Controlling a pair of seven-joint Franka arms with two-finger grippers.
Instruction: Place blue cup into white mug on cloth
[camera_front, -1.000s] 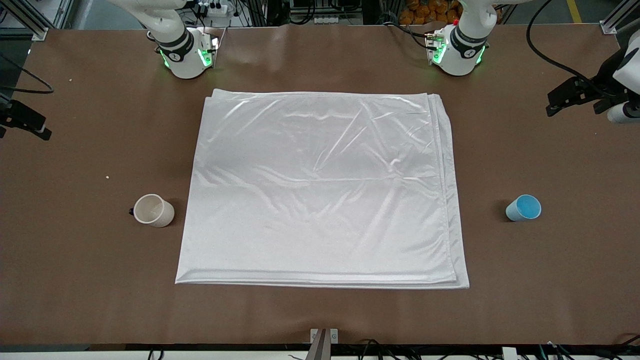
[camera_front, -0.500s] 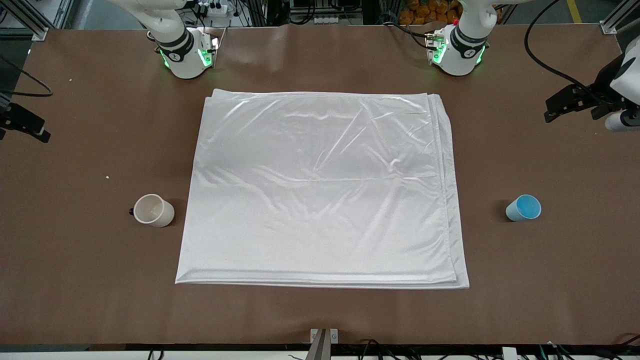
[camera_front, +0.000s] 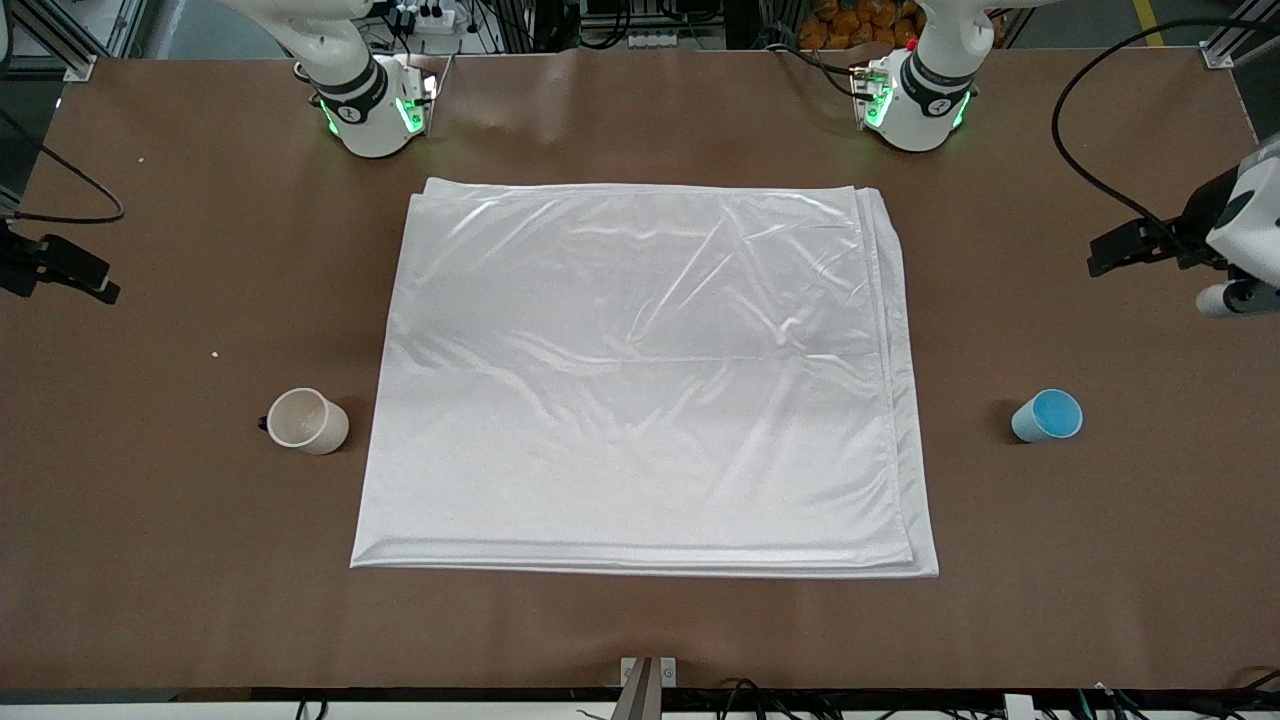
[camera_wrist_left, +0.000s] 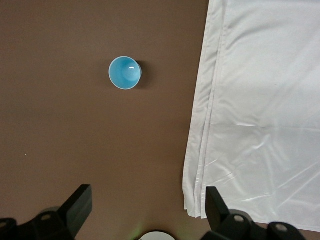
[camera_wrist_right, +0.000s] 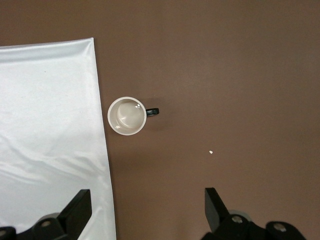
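The blue cup (camera_front: 1047, 416) stands upright on the bare table beside the cloth (camera_front: 640, 370), toward the left arm's end. The white mug (camera_front: 307, 421) stands upright off the cloth at the right arm's end, its dark handle pointing away from the cloth. In the left wrist view my left gripper (camera_wrist_left: 147, 205) hangs open and empty high over bare table, apart from the blue cup (camera_wrist_left: 125, 73) and beside the cloth's edge (camera_wrist_left: 200, 150). In the right wrist view my right gripper (camera_wrist_right: 147, 207) is open and empty, high over bare table beside the cloth's edge (camera_wrist_right: 97, 150), short of the white mug (camera_wrist_right: 127, 115).
The arms' bases (camera_front: 370, 110) (camera_front: 915, 100) stand at the table's back edge. A black cable (camera_front: 1085, 150) loops over the table near the left arm's hand. A small white crumb (camera_front: 214, 353) lies on the table near the mug.
Both hands have drifted over the table's two ends, lower in the front view. The cup, the mug and the cloth have stayed put, and both grippers stay open.
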